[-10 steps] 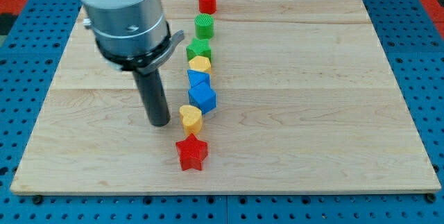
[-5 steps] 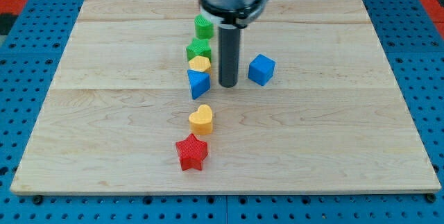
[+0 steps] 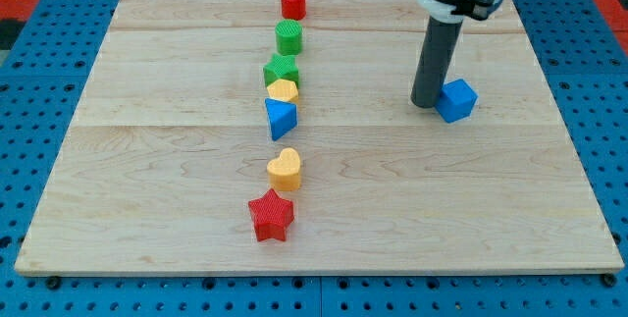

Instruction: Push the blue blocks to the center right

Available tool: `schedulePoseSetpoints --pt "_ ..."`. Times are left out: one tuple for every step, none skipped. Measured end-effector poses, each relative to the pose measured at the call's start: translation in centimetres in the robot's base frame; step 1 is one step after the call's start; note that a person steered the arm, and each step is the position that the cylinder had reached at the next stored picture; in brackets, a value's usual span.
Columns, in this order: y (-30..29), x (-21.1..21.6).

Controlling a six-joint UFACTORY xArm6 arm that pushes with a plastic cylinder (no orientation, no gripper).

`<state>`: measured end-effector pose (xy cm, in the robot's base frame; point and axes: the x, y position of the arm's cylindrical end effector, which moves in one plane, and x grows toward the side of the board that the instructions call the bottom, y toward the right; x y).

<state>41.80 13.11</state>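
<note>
A blue cube [image 3: 457,100] sits on the wooden board [image 3: 177,229] toward the view's right, about mid-height. My tip [image 3: 425,104] stands right against the cube's left side. A blue triangular block [image 3: 280,118] lies left of centre, in a column of blocks, far to the left of my tip.
The column runs from the view's top down: a red cylinder [image 3: 292,2], a green cylinder [image 3: 288,37], a green block [image 3: 281,71], a small yellow block [image 3: 284,90], then below the blue triangle a yellow heart [image 3: 285,169] and a red star [image 3: 272,216].
My tip has swept from the column's left to the view's right, pushing the blue cube out of the column to the right side. The yellow heart shifted slightly.
</note>
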Motion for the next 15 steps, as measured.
schedulePoseSetpoints --pt "0.1 2.8" --pt "3.6 2.6" --pt "3.7 1.1" --pt "3.6 0.2" --pt "0.7 2.5" --pt "-3.6 5.2" --pt "-12.9 5.7" --pt "-22.5 5.7" --pt "-25.1 4.8" --pt "-21.8 3.2" --pt "-15.9 2.0" --pt "-10.4 0.8" --pt "-5.5 -0.2" --pt "-1.1 -1.0" --pt "0.0 -0.8"
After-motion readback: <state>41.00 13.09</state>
